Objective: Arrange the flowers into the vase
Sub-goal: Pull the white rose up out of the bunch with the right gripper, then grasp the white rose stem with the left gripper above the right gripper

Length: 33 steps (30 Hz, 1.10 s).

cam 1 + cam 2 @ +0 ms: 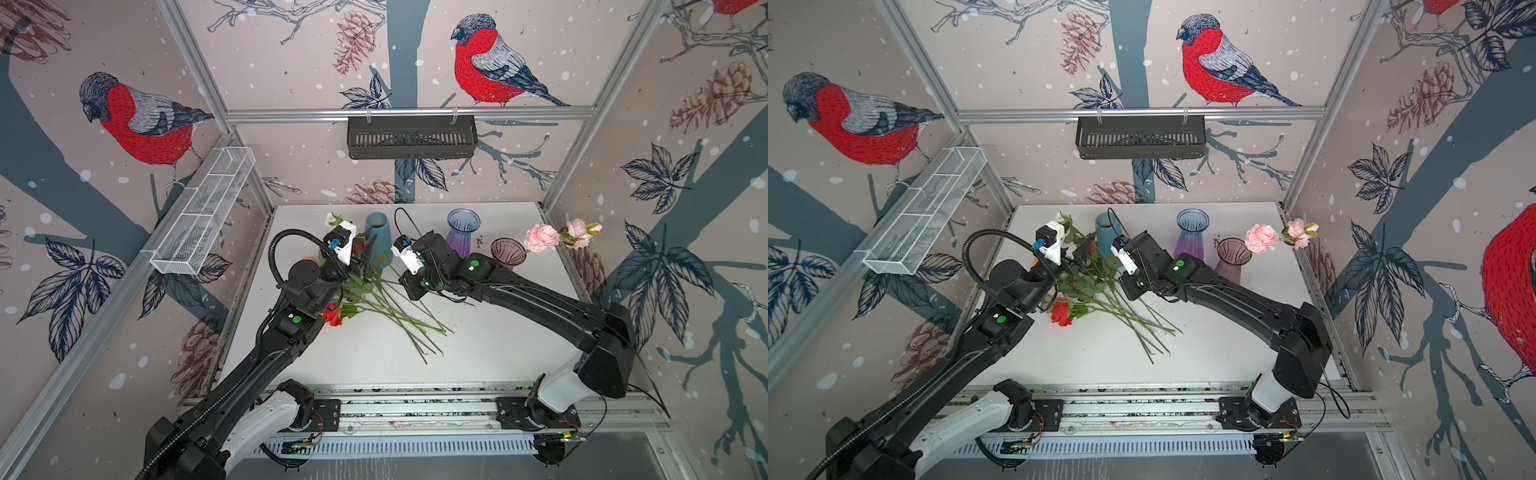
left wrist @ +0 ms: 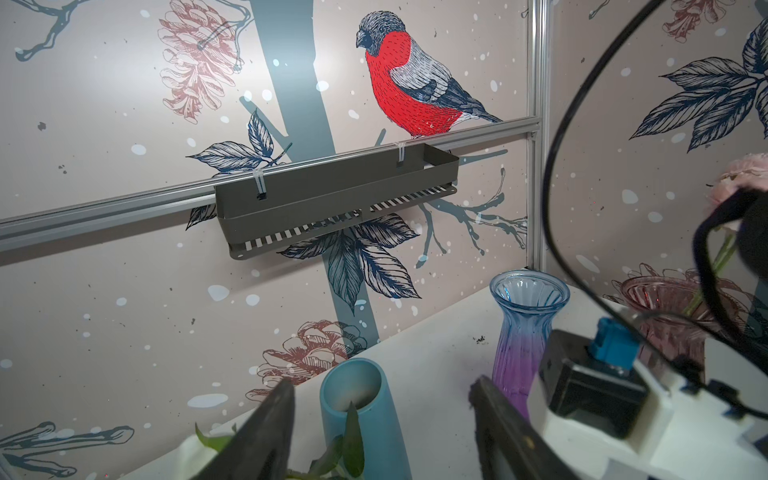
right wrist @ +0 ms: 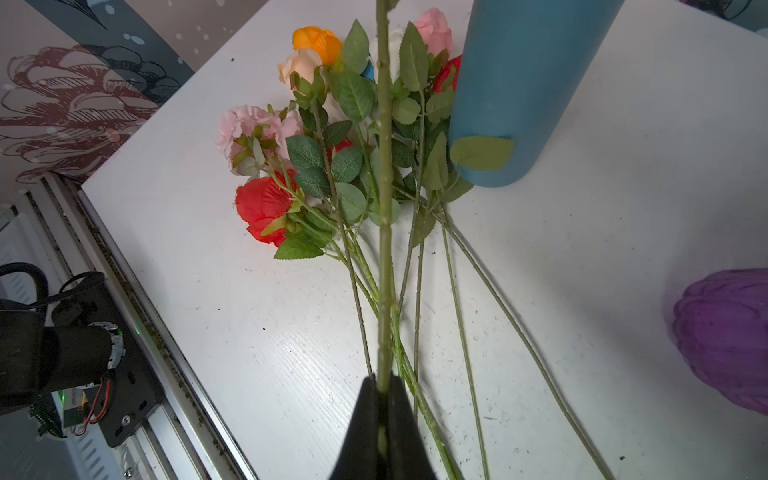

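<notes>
1. Clock set on the top views: 12 o'clock is the back wall, and the centre is the middle of the white table (image 1: 498, 345).
2. The loose flowers (image 1: 374, 299) lie heaped on the table at about 9 o'clock. Red, pink, peach and orange heads point toward 9–10 o'clock, and the bare stem ends fan out toward 5 o'clock.
3. The right gripper (image 3: 384, 384) has its jaws pinched together on one thick green stem (image 3: 384, 208) near its lower end. In the right wrist view this stem crosses in front of the heap and runs out of frame.
4. The left gripper (image 2: 381, 381) sits at 10–11 o'clock, just beside the teal vase (image 1: 378, 241). Its fingers (image 2: 266, 428) stand apart with green leaves low between them. Contact with any stem cannot be told.
5. A white rose head (image 1: 331, 219) shows at 11 o'clock, just past the left wrist camera. Which stem it belongs to is unclear.
6. The teal vase stands upright at 11 o'clock, with one leaf (image 3: 482, 153) against its base.
7. The blue-purple glass vase (image 1: 463, 232) is at 1 o'clock.
8. The mauve glass vase (image 1: 507, 253) is at 2 o'clock and holds pink carnations (image 1: 541, 237), whose heads lean toward 3 o'clock.
</notes>
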Available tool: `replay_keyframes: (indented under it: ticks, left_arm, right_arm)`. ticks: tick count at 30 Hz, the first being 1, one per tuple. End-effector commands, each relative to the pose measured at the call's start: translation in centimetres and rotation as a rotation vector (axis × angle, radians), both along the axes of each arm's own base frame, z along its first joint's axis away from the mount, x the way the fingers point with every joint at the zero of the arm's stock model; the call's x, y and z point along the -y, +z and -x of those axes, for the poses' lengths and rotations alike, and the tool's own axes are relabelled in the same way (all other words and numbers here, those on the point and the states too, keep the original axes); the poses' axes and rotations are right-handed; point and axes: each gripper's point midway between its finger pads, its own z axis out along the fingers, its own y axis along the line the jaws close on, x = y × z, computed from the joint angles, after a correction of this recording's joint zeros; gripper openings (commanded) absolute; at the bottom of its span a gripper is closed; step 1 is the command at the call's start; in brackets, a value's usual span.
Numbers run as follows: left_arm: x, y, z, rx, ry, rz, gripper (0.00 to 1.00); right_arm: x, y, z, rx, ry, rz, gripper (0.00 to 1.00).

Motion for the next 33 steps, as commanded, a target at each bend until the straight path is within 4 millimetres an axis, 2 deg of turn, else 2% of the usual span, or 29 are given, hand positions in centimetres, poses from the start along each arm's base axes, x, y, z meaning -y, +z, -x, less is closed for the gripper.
replay_keyframes:
  ticks: [1,6,11,15,20,25,32,33]
  left_arm:
    - [1.4,1.4,1.3,0.054,-0.110,0.012,0.61]
    - [4.5,1.8,4.6,0.095,-0.373,0.021,0.63]
    - [7.7,3.7,6.9,0.065,-0.650,0.059,0.63]
    - [8.6,5.7,8.8,0.074,-0.811,0.121,0.55]
    - [10.0,7.3,10.7,0.052,-0.979,0.160,0.53]
    - [12.4,7.6,11.6,0.026,-1.029,0.131,0.55]
    - [13.1,7.3,10.9,-0.002,-1.005,0.135,0.55]
    - [13.0,8.2,11.0,0.017,-1.004,0.141,0.55]
  right_arm:
    - [0.8,3.1,-0.9,0.103,-0.035,-0.037,0.01]
    - [3.0,7.4,-0.5,0.254,-0.070,-0.150,0.01]
    - [5.5,12.8,2.5,0.413,-0.031,-0.370,0.01]
    - [7.2,15.4,4.8,0.511,0.013,-0.489,0.01]
    - [8.1,16.6,6.4,0.560,0.060,-0.546,0.01]
    - [7.9,16.9,7.1,0.568,0.099,-0.566,0.01]
    - [7.5,16.6,7.4,0.567,0.126,-0.566,0.01]
    - [7.5,16.5,7.5,0.565,0.132,-0.564,0.01]
